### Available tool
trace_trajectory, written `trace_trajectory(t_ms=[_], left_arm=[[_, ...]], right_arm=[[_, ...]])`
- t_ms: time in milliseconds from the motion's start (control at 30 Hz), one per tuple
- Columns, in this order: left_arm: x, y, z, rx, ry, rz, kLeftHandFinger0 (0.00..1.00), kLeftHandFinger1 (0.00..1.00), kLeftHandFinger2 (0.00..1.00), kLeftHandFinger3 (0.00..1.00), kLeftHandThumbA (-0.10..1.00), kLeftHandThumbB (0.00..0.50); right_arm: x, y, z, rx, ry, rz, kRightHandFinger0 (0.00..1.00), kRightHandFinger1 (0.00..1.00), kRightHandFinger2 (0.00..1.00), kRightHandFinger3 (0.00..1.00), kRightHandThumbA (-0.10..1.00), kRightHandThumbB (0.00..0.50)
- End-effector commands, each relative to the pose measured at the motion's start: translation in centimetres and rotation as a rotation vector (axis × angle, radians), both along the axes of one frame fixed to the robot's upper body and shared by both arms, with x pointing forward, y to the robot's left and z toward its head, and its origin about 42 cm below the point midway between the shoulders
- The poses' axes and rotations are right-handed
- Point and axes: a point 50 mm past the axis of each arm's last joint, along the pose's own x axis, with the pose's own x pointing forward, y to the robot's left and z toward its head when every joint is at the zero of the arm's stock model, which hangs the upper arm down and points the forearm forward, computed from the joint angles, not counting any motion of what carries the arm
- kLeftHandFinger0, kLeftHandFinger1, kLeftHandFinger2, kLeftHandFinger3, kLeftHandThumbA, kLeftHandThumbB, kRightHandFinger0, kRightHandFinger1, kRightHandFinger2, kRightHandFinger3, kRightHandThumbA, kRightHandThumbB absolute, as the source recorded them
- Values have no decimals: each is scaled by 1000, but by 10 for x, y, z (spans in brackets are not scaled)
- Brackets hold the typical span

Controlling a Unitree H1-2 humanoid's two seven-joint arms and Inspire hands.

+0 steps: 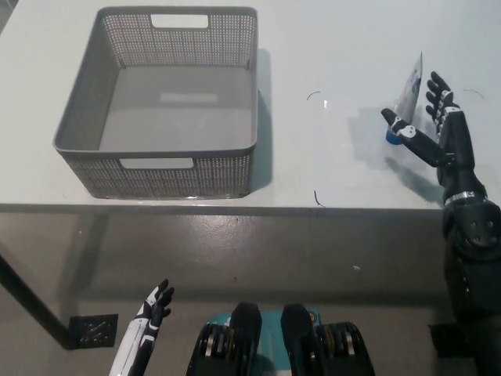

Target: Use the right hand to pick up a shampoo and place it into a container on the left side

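- Shampoo tube (405,98) stands cap-down on bench (329,47), 3 o'clock of basket (168,102).
- Right hand (430,125) brackets it, fingers (435,88) spread, holding nothing.
- Likely light, soft, tippy; grip low, near cap.
- Left hand (153,307) rests at 7 o'clock, fingers apart.

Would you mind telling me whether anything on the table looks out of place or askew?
Nothing looks damaged or spilled. The shampoo tube stands on its blue cap, leaning slightly, with the open right robot hand around it. The grey basket sits squarely and holds nothing. The left robot hand rests low, below the table edge.
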Motion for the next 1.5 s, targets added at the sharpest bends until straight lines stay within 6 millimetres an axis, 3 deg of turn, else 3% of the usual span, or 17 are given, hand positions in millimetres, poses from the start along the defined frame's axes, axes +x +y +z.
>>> trace_trajectory(t_ms=[0,633,933,1067,1233,1267,1400,1433,1467], left_arm=[[3,-1,10,-6,-70,-4,1000,1000,1000,1000,1000,226],[7,0,14,-12,-81,-12,1000,1000,1000,1000,1000,224],[11,-1,15,-6,-86,-16,1000,1000,1000,1000,1000,236],[15,-1,17,-5,-94,-20,1000,1000,1000,1000,1000,227],[20,-1,21,3,-106,-27,1000,1000,1000,1000,1000,230],[20,-1,22,1,-106,-28,1000,1000,1000,1000,1000,225],[21,-2,23,-3,-112,-34,1000,1000,1000,1000,1000,213],[21,-2,23,-8,-106,-33,1000,1000,1000,1000,1000,224],[22,-2,23,-8,-106,-34,1000,1000,1000,1000,1000,224]], right_arm=[[25,-12,40,39,-108,-36,1000,1000,1000,1000,881,334],[59,-19,45,15,-10,-54,1000,1000,1000,1000,883,362],[69,-3,50,-9,33,-30,1000,1000,1000,1000,911,402],[73,6,54,5,53,-20,1000,1000,1000,1000,870,388],[79,21,61,0,78,-13,1000,1000,1000,1000,849,415],[80,25,61,18,90,-11,1000,1000,1000,1000,823,432],[81,33,61,31,125,-42,962,1000,1000,1000,610,394],[81,34,60,15,137,-62,709,765,892,1000,428,345],[81,34,59,7,143,-79,524,589,627,752,245,308]])
